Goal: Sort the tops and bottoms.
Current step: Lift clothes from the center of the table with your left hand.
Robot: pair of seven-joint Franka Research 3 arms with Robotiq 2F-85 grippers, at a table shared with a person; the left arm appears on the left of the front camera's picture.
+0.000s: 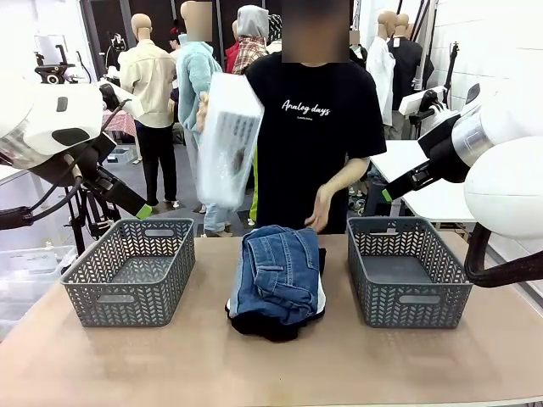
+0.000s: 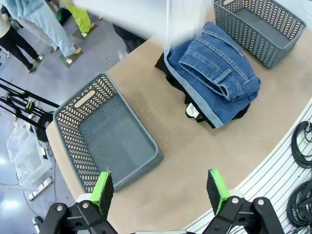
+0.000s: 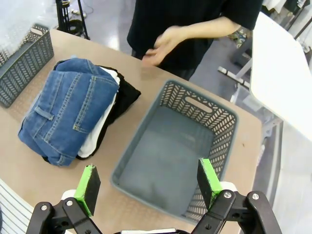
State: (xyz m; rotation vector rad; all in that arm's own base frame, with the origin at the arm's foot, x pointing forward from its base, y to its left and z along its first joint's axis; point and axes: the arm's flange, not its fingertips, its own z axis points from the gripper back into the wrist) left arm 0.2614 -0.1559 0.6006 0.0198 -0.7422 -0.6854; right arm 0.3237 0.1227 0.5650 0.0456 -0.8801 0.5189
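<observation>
A pile of folded garments lies at the table's middle between two baskets. On top is the blue denim piece point(image 1: 278, 271) point(image 2: 217, 73) point(image 3: 66, 112). Black cloth point(image 1: 270, 326) point(image 3: 126, 95) and a white piece point(image 3: 100, 132) show under it. My left gripper point(image 1: 146, 210) point(image 2: 160, 191) hangs open, raised above the left grey basket point(image 1: 131, 271) point(image 2: 109, 139). Over at the right, my right gripper point(image 1: 388, 194) point(image 3: 148, 183) hangs open above the right grey basket point(image 1: 407, 270) point(image 3: 175, 148). Both baskets hold nothing.
A person in a black printed T-shirt stands at the far side, lifting a clear plastic bag point(image 1: 227, 140) in one hand, the other hand point(image 1: 321, 212) point(image 3: 161, 46) near the pile. A white table point(image 1: 437, 191) stands at the back right.
</observation>
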